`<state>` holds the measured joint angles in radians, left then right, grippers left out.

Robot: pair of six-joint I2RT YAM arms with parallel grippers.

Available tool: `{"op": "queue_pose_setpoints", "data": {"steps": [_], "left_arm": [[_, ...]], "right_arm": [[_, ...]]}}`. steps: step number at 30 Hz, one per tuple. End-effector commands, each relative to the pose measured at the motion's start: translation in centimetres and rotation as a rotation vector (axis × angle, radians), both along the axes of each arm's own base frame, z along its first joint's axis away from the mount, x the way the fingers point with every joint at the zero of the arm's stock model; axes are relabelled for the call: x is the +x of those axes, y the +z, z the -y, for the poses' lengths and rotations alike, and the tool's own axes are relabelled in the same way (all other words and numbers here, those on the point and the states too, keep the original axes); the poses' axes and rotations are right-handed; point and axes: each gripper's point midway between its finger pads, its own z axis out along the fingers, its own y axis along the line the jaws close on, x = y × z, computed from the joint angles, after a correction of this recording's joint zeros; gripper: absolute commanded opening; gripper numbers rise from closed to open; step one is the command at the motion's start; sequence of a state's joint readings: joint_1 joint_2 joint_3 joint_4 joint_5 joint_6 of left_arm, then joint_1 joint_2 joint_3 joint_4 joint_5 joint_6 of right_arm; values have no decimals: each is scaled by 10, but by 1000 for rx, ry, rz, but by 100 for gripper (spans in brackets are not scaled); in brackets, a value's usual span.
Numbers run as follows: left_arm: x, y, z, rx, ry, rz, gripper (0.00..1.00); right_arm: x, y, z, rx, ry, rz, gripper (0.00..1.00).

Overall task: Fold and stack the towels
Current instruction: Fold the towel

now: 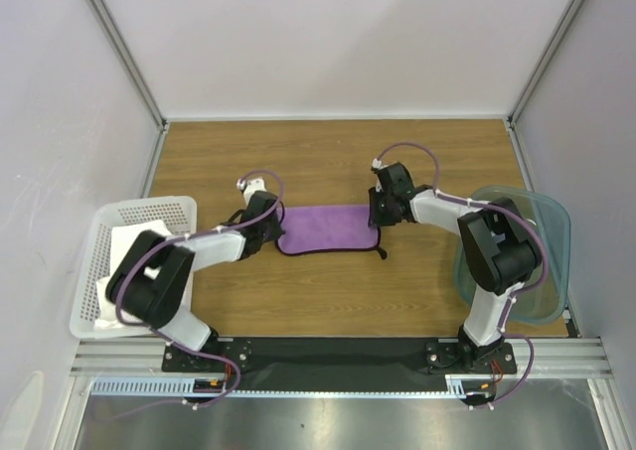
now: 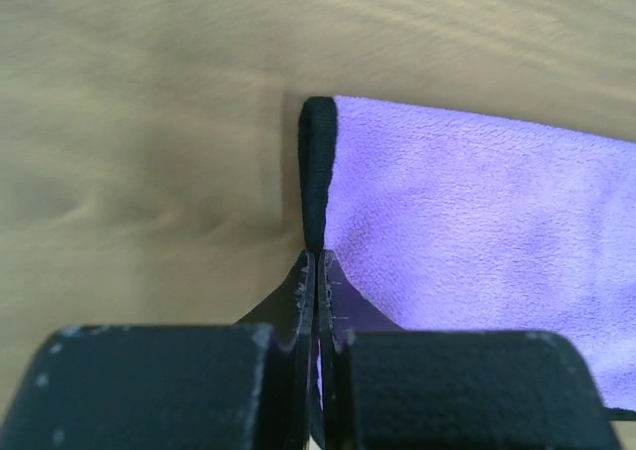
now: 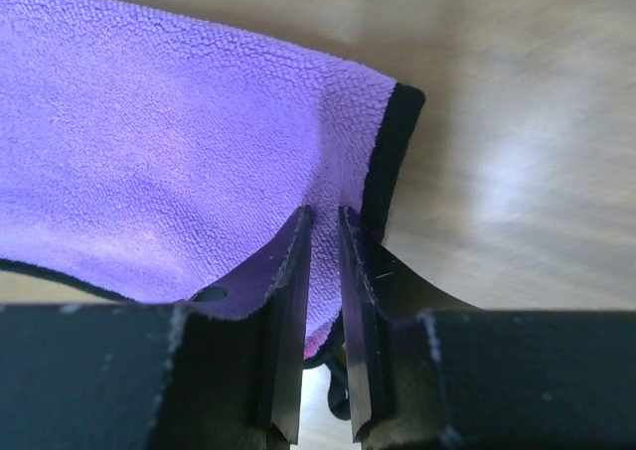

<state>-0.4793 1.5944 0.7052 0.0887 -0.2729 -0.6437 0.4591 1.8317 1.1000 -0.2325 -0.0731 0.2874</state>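
The purple towel (image 1: 328, 228), with dark trim, lies spread on the wooden table between my two grippers. My left gripper (image 1: 275, 229) is shut on its left edge; in the left wrist view the jaws (image 2: 317, 258) pinch the dark trim of the towel (image 2: 477, 222). My right gripper (image 1: 379, 218) is part open at its right edge; in the right wrist view the jaws (image 3: 323, 214) straddle the cloth (image 3: 149, 142) near its corner. The white towel (image 1: 127, 249) lies in the basket at the left. The navy towel is not in view.
A white perforated basket (image 1: 149, 209) stands at the table's left edge. A translucent teal bin (image 1: 556, 222) stands at the right edge, behind my right arm. Grey walls enclose the table on three sides.
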Motion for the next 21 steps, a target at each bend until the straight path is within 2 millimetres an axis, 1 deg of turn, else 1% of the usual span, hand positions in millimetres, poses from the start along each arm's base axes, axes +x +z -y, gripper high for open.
{"op": "queue_pose_setpoints", "data": {"steps": [1,2,3,4,5,6,7,8,10,11,12,14,15,16,17,18,19,20,21], "left_arm": [[-15,19,-27,79,52,42,0],[-15,34,-29,65,60,83,0],[-24,31,-34,86,60,65,0],[-26,35,-38,98,73,76,0],[-28,47,-39,87,75,107,0],[-34,45,-41,100,72,99,0],[-36,48,-41,101,70,108,0],[-37,56,-41,100,69,128,1],[-44,58,-39,121,44,122,0],[-45,62,-40,135,47,128,0],[-49,65,-34,145,25,126,0],[-51,70,-26,147,2,130,0],[-52,78,-16,135,-23,143,0],[-53,80,-11,131,-35,144,0],[-55,82,-7,123,-36,137,0],[-56,89,2,104,-54,146,0],[-57,90,7,94,-60,143,0],[-59,90,12,76,-55,131,0],[-58,97,21,53,-70,135,0]], "right_arm": [[-35,-5,-15,40,-4,-90,22],[-41,-6,-19,45,2,-97,21],[-49,-11,-18,46,-13,-120,21],[-54,-11,-19,51,-17,-128,21],[-61,-11,-23,59,-10,-137,21],[-67,-13,-24,66,-22,-154,21],[-71,-12,-26,69,-22,-160,21],[-74,-10,-28,67,-23,-158,21],[-77,-7,-31,79,-45,-165,21],[-76,-1,-34,94,-47,-155,21],[-77,1,-41,117,-50,-149,21],[-77,6,-47,141,-60,-135,21],[-79,6,-51,147,-59,-134,21],[-78,5,-55,157,-61,-129,21],[-78,3,-56,162,-87,-135,21],[-80,1,-58,166,-91,-141,21],[-80,0,-63,177,-91,-139,21],[-83,-3,-63,183,-111,-153,21],[-85,-7,-66,188,-111,-163,21]]}}
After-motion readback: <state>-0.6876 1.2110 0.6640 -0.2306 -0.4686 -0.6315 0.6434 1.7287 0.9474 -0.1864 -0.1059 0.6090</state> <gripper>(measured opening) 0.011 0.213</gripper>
